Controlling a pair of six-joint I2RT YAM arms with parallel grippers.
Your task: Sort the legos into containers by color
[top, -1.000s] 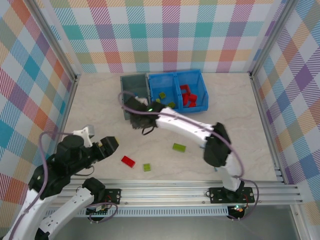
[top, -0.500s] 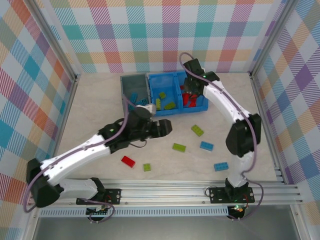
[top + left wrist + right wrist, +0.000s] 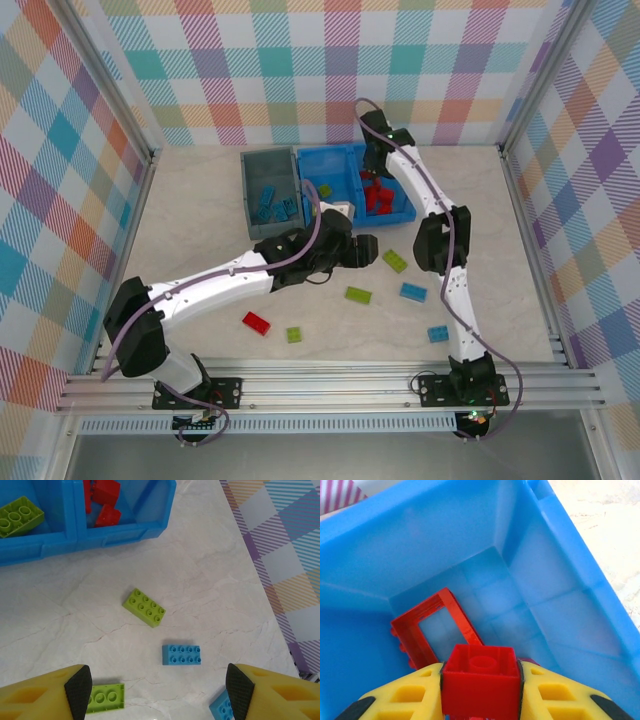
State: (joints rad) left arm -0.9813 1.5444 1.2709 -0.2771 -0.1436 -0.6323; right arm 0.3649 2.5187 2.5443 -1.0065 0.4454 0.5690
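Note:
My right gripper (image 3: 481, 676) is shut on a red brick (image 3: 480, 692), held low inside the right compartment of the blue bin (image 3: 560, 580), just above a hollow red frame (image 3: 432, 627). In the top view the right gripper (image 3: 377, 168) hangs over that compartment. My left gripper (image 3: 159, 692) stands open above the table, with a light blue brick (image 3: 181, 655) ahead between its fingers and a lime green brick (image 3: 144, 608) beyond it. The top view places the left gripper (image 3: 360, 248) near the table's centre, beside a green brick (image 3: 394, 260). The grey bin (image 3: 250, 195) holds light blue bricks.
Loose on the table lie two green bricks (image 3: 358, 295), two blue bricks (image 3: 413, 292) (image 3: 438, 334), a red brick (image 3: 256, 322) and a small green one (image 3: 294, 335). Green bricks sit in the blue bin's left compartment (image 3: 325, 190). Checked walls enclose three sides.
The right arm swung from the grey bin to the blue bin's right compartment. The left arm stretched from the near left out to the table's centre and shifted further right.

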